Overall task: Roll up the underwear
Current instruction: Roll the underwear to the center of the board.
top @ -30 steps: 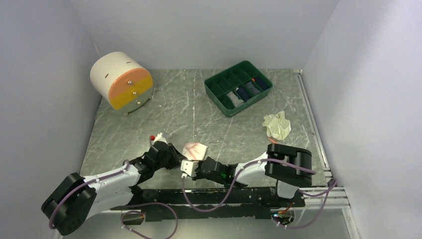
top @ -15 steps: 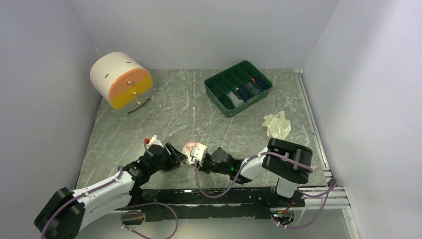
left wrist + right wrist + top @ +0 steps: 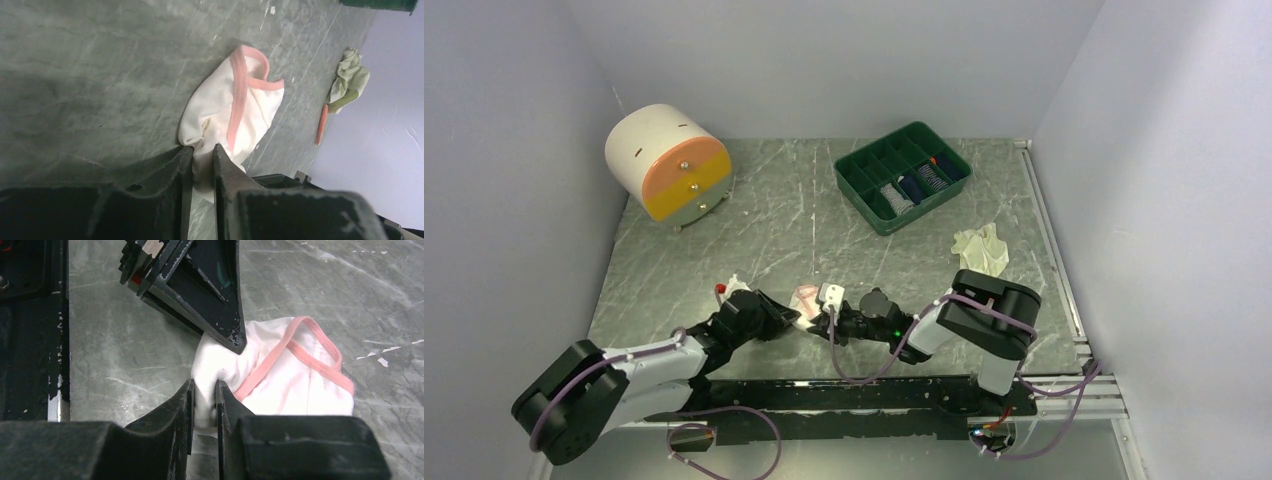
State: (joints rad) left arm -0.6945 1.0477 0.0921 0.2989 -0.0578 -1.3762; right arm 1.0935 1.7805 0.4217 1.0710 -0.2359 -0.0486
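The white underwear with pink trim (image 3: 806,298) lies bunched on the grey table near the front, between the two arms. My left gripper (image 3: 790,317) comes at it from the left and is shut on a fold of its white cloth (image 3: 235,110). My right gripper (image 3: 824,308) comes from the right and pinches the same bunched end (image 3: 290,380), with the left gripper's fingers (image 3: 215,305) touching the cloth just beyond. In the wrist views the left gripper (image 3: 202,150) and the right gripper (image 3: 204,385) each have cloth squeezed between the fingers. A cream-white underwear (image 3: 981,250) lies crumpled at the right.
A green divided tray (image 3: 861,186) holding rolled items stands at the back right. A round white, orange and yellow drawer box (image 3: 669,162) stands at the back left. A thin orange stick (image 3: 321,125) lies near the cream garment. Walls close in on three sides.
The left gripper opened, then shut again on the pink-trimmed underwear. The right gripper turned, staying in place. The garment is now bunched tighter between the two grippers.
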